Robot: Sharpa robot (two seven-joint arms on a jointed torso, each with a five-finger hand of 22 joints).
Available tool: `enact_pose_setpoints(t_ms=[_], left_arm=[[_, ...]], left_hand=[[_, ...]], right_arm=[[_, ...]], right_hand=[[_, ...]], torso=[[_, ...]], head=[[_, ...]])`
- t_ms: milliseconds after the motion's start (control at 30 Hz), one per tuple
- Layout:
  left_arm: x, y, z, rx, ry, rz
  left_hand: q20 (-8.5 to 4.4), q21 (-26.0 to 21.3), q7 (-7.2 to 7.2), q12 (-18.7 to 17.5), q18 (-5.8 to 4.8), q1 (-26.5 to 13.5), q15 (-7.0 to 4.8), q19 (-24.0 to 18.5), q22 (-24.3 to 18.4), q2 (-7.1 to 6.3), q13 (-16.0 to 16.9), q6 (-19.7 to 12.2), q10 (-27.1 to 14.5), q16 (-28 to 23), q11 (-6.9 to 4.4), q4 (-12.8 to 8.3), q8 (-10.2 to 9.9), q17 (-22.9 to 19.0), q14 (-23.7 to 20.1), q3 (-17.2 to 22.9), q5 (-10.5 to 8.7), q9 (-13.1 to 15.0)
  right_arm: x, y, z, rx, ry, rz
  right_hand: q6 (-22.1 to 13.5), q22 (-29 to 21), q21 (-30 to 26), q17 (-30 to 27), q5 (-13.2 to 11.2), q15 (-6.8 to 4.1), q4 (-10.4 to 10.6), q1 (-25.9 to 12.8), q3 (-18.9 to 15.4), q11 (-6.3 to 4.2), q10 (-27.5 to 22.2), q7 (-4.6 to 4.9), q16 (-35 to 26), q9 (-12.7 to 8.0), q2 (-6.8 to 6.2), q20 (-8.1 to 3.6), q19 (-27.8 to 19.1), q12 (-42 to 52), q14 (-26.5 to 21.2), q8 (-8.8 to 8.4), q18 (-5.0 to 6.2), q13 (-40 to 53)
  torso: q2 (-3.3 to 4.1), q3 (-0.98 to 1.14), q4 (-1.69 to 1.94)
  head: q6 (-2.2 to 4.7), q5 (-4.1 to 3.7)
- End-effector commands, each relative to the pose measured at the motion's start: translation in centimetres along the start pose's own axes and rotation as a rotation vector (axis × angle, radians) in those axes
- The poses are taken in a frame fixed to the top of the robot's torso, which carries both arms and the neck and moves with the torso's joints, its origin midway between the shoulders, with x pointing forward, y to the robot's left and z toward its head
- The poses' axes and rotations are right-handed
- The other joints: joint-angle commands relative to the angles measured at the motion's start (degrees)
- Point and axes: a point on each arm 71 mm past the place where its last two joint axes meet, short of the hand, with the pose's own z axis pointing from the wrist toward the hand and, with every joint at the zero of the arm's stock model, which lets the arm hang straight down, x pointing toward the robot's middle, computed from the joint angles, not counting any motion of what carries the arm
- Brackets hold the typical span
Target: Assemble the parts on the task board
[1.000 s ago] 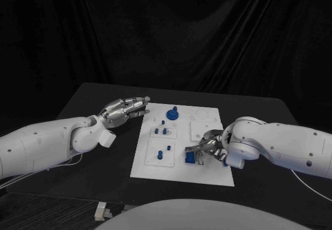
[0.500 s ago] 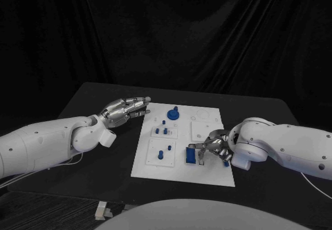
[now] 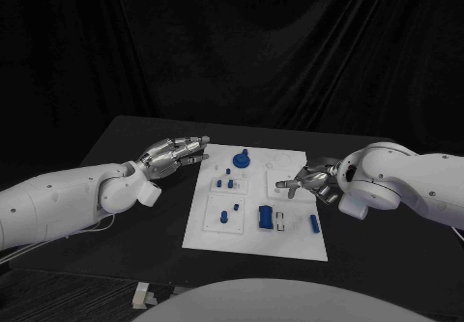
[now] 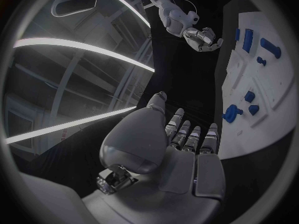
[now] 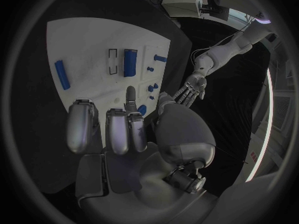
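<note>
White task board (image 3: 253, 238) sat mid-surface, blue parts (image 3: 264, 217) on it | your right hand (image 3: 308, 182) hovered above, fingers apart, empty | left hand (image 3: 174, 155) beside board, released.

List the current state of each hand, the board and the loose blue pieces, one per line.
left hand: open, holding nothing, beside the task board's far left corner
right hand: open, holding nothing, above the board's right edge
task board: flat on the table
blue bar: lying loose near the right edge
blue block: beside an unfilled slot
</note>
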Motion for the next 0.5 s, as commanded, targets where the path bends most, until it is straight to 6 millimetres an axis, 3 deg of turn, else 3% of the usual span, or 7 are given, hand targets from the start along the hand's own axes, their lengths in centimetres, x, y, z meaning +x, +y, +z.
enact_pose_setpoints(t_ms=[33, 267, 500], left_arm=[[0.2, 0.0, 0.1, 0.01, 0.009, -0.013], [0.2, 0.0, 0.2, 0.008, 0.011, -0.014], [0.2, 0.1, 0.2, 0.007, 0.01, -0.014]], left_hand=[[0.21, 0.4, 0.4, 0.38, 1.1, -0.14, 0.57, 0.11, 0.07, 0.38, 0.08, 0.22, 0.09, 0.35, 0.3, 0.42, 0.38, 0.06, 0.11, 0.03, 0.42, 0.11], [0.21, 0.4, 0.4, 0.38, 1.1, -0.14, 0.57, 0.11, 0.07, 0.38, 0.08, 0.22, 0.09, 0.35, 0.3, 0.42, 0.38, 0.06, 0.11, 0.03, 0.42, 0.11], [0.21, 0.42, 0.46, 0.44, 1.12, -0.15, 0.63, 0.15, 0.12, 0.37, 0.09, 0.3, 0.16, 0.39, 0.36, 0.47, 0.43, 0.07, 0.14, 0.01, 0.44, 0.12]], right_arm=[[-0.6, -0.6, -0.1, 0.042, -0.009, -0.136], [-1.2, -2.6, 0.2, 0.135, -0.009, -0.325], [-0.8, -4.0, 0.6, 0.182, 0.002, -0.386]], right_hand=[[0.13, 10.6, 0.25, 0.7, 2.27, -0.22, -1.06, 2.02, 0.18, -0.12, 6.01, 0.06, -0.47, -0.7, 0.55, -0.33, 1.51, 0.2, 3.51, -0.42, 0.7, 15.1], [1.43, 10.8, 0.94, 1.14, 4.17, -0.29, -3.1, 4.93, 1.09, -0.25, 6.01, -0.1, -0.15, -1.7, 1.18, -0.33, 1.73, 0.2, 3.64, -0.54, 0.56, 15.1], [4.68, 10.98, 1.54, 1.74, 3.31, -0.91, -2.95, 4.29, 0.83, -1.06, 6.01, -1.14, 0.33, -1.03, 1.51, -0.78, 1.96, 0.2, 3.8, 1.15, 0.47, 15.1]], torso=[[0.02, 0.0, 0.04], [0.0, -0.02, -0.03], [0.05, -0.03, 0.04]], head=[[-0.01, -0.24], [-0.01, -0.21], [-0.01, -0.62]])
